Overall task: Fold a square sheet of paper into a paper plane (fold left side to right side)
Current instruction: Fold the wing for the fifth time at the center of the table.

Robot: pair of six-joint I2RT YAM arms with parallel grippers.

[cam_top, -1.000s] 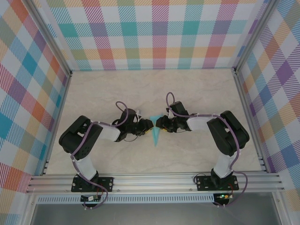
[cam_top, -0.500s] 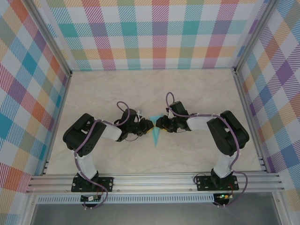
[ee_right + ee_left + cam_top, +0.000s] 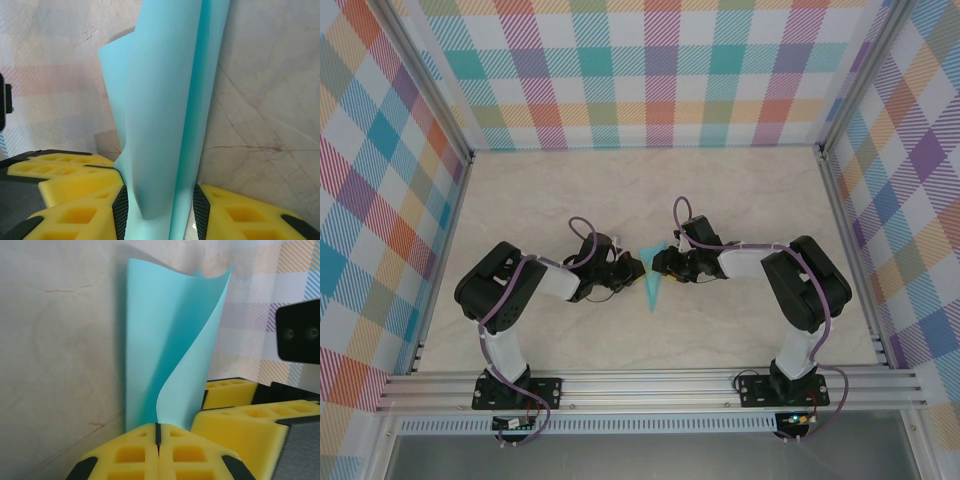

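- Turquoise paper, folded into a narrow paper plane (image 3: 653, 287), sits at the middle of the table (image 3: 740, 200), between the two grippers. Its sharp tip points toward the near edge.
- From above, the left gripper (image 3: 640, 268) and the right gripper (image 3: 657, 263) face each other. They come close together at the plane's wide far end.
- In the left wrist view the paper plane (image 3: 165, 340) stands up from the pale marbled table top (image 3: 60, 340). One flap curls over to the right.
- The left gripper (image 3: 157, 432) is clenched. Its yellow foam pads (image 3: 125, 457) press together along a thin seam, and the lower edge of the curled flap runs down into that seam, so it is pinching the paper.
- Just to the right in that view sit the yellow pads of the right gripper (image 3: 240, 420), with the paper passing behind them.
- In the right wrist view the paper plane (image 3: 160, 100) rises as a tall folded strip with a darker crease running along it.
- The right gripper (image 3: 159, 205) has its jaws apart, one on each side of the strip. The paper fills the gap and touches both inner faces, so it is grasping the plane.
- Plaid-patterned walls (image 3: 650, 70) enclose the table on three sides.
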